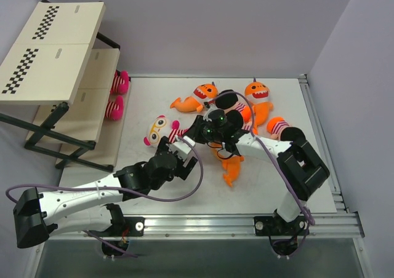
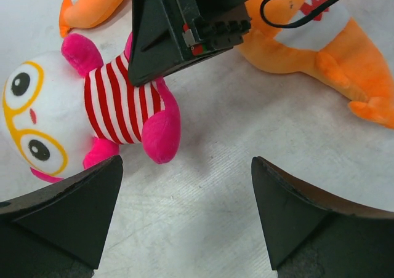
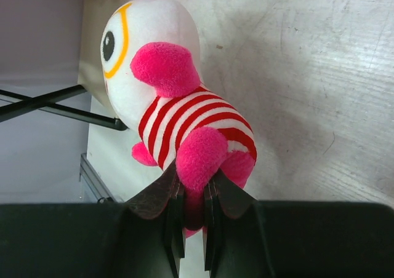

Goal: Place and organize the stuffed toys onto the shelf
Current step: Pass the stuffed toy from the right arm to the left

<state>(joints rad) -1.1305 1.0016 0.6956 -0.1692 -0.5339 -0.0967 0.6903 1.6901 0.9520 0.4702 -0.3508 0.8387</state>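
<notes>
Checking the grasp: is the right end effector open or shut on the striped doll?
Shut on it: the right end effector pinches a pink limb of the striped doll, jaws nearly together.

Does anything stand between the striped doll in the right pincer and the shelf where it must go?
No, the table between the striped doll and the shelf is bare. Two striped toys already sit on its lower board's edge.

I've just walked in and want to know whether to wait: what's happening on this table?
The right gripper is shut on a pink limb of a striped doll held above the table. The left gripper hangs open beside it, holding nothing. Two more dolls sit on the shelf's lower board. The sharks and other toys lie in a pile.
</notes>
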